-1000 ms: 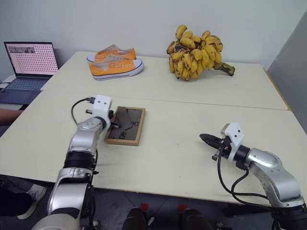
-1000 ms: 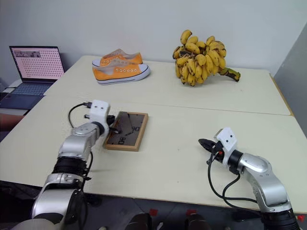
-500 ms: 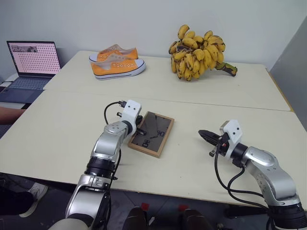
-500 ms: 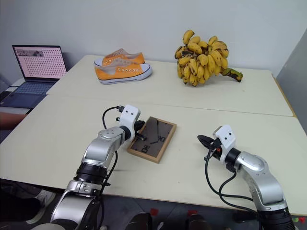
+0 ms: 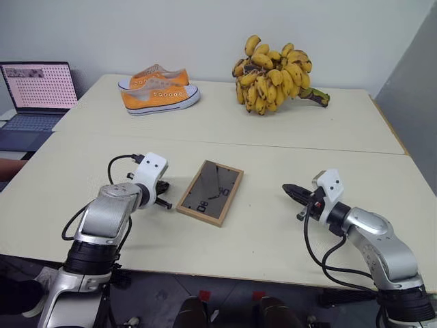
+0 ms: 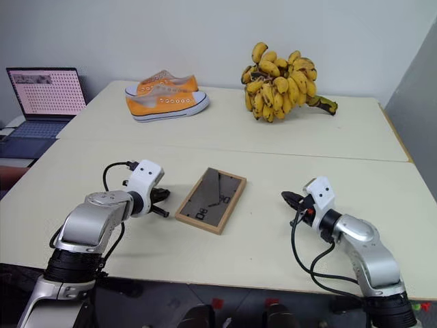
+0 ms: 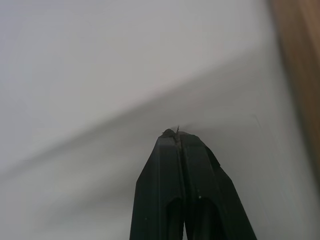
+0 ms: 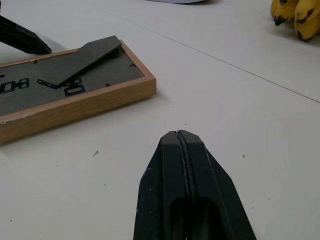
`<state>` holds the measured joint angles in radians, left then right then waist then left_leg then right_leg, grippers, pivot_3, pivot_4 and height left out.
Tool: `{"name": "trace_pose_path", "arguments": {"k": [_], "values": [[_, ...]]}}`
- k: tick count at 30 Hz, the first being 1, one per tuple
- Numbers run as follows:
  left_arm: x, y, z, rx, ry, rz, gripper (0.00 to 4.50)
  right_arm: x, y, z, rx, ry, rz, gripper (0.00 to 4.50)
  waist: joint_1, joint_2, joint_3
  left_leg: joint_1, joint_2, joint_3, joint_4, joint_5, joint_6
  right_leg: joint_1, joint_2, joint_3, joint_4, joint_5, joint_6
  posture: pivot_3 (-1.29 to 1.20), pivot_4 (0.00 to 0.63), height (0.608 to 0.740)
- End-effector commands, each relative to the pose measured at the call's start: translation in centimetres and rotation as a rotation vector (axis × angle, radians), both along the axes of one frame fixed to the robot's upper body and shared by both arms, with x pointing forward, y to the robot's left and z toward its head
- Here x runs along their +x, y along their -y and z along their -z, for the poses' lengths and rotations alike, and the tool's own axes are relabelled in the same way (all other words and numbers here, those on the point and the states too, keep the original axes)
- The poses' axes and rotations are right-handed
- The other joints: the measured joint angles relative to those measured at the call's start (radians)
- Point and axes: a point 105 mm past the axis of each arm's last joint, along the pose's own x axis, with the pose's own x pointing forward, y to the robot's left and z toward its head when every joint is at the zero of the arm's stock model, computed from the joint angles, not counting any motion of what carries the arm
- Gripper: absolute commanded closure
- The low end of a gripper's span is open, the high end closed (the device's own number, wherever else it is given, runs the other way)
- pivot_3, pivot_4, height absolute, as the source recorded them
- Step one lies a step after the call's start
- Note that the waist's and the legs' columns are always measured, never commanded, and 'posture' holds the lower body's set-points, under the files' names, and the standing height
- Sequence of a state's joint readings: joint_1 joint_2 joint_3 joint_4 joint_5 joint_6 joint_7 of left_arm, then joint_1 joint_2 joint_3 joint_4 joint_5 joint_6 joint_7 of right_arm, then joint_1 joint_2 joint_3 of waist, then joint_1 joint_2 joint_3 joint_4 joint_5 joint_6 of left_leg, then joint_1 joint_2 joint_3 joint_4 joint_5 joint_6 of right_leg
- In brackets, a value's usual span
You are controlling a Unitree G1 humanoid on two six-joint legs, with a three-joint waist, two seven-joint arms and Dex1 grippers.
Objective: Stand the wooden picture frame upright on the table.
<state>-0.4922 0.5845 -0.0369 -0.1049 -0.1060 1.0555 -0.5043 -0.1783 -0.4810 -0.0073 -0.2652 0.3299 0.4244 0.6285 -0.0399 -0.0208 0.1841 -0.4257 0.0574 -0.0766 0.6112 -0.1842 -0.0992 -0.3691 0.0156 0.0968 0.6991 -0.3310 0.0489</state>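
The small rectangular light-wood picture frame (image 5: 210, 193) lies dark-back-up on the pale cream table (image 5: 273, 130), left gripper (image 5: 164, 196) at its nine o'clock, right gripper (image 5: 289, 189) at three, both pressed together.

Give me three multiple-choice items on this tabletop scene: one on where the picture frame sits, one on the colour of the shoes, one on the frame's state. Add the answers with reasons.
1. Where is the wooden picture frame?
A. between the two grippers
B. beside the bananas
C. on the laptop

2. What colour are the shoes?
A. blue
B. orange
C. black

3. How is the frame placed?
A. standing upright
B. leaning on the shoes
C. lying flat, back side up

Answers:
1 A: it lies on the table with the left gripper on one side and the right gripper on the other.
2 B: both have orange uppers with white soles.
3 C: its dark grey back faces up, and the frame rests flat on the tabletop.
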Motion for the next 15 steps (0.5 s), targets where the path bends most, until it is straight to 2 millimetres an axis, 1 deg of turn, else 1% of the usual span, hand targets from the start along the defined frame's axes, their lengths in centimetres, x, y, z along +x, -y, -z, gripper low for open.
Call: {"name": "trace_pose_path", "arguments": {"k": [1, 4, 8, 11, 15], "values": [[-0.7, 2.6, -1.2, -0.03, 0.016, 0.082, 4.45, 0.4, -0.5, -1.6, 0.005, 0.067, -0.009, 4.5, 0.0, 0.0, 0.0, 0.0, 0.0, 0.0, 0.0, 0.0, 0.0, 0.0, 0.0, 0.0, 0.0, 0.0, 0.0, 0.0, 0.15, 0.74], [-1.4, 4.2, -1.2, -0.052, -0.003, 0.135, 4.45, 0.6, -0.6, -1.7, 0.008, 0.073, -0.01, 4.5, 0.002, 0.0, 0.0, 0.0, 0.001, 0.0, 0.0, 0.0, 0.0, -0.001, 0.0, 0.0, 0.0, 0.0, 0.0, 0.0, 0.15, 0.74], [-1.9, 5.7, -1.2, -0.068, -0.015, 0.175, 4.45, 0.9, -0.7, -1.8, 0.011, 0.079, -0.007, 4.5, 0.004, 0.0, 0.0, 0.0, 0.001, 0.0, 0.0, 0.0, 0.0, -0.001, 0.0, 0.0, 0.0, 0.0, 0.0, 0.0, 0.15, 0.74], [-1.9, 6.0, -1.2, -0.07, -0.015, 0.18, 4.45, 1.0, -1.0, -1.7, 0.013, 0.082, -0.008, 4.5, 0.007, 0.0, 0.0, 0.0, 0.0, 0.0, 0.0, 0.0, 0.0, -0.001, 0.0, 0.0, 0.0, 0.0, 0.0, 0.0, 0.15, 0.74], [-1.6, 5.7, -1.3, -0.082, -0.013, 0.164, 4.45, 1.0, -1.0, -1.6, 0.016, 0.083, -0.007, 4.5, 0.007, 0.0, 0.0, 0.0, 0.0, 0.0, 0.0, 0.0, 0.0, -0.001, 0.0, 0.0, 0.0, 0.0, 0.0, 0.0, 0.15, 0.74]]}}
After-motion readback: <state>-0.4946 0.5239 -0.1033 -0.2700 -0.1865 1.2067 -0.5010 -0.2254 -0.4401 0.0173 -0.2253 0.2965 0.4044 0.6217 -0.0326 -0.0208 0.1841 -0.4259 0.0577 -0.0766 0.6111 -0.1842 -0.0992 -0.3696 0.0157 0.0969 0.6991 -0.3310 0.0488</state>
